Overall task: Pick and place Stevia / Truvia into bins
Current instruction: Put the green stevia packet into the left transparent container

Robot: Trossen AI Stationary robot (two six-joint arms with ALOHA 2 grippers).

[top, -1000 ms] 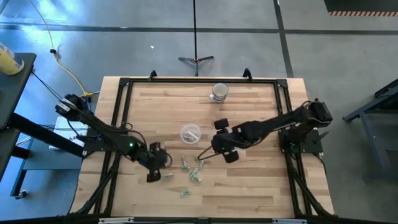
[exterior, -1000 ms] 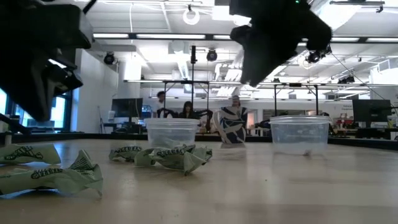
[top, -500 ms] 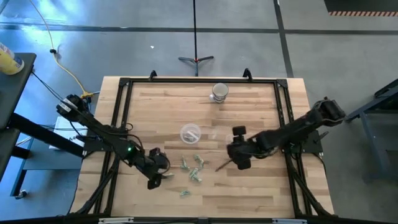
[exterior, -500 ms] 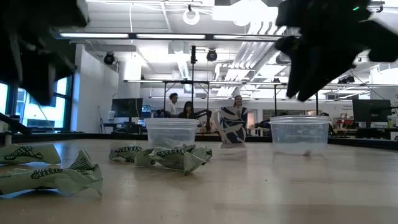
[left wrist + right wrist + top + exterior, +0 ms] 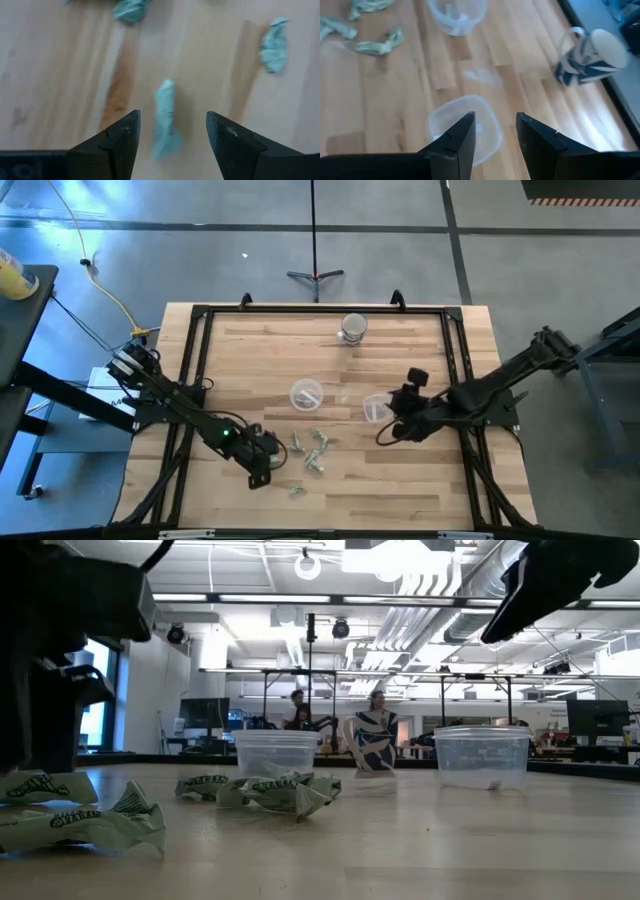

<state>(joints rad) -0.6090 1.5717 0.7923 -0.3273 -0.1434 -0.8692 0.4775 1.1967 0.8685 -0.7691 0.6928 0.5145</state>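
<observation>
Several crumpled pale green Stevia packets lie on the wooden table near its front middle, and they show close up in the low view. My left gripper hangs open just above one packet, a finger on either side and neither touching it. Two clear bins stand mid-table. The round one has a packet inside. The other bin is just ahead of and below my right gripper, which is open with nothing between its fingers.
A blue-and-white patterned mug stands near the far edge. A black frame borders the tabletop. One more packet lies near the front edge. Bare wood spreads at the far left and near right. People show in the room behind.
My right gripper has swung from beside the packets toward the table's right edge and has risen, uncovering the second bin. My left gripper has gone toward the near edge and a little rightward, coming over a loose packet. Packets and bins have stayed where they were.
</observation>
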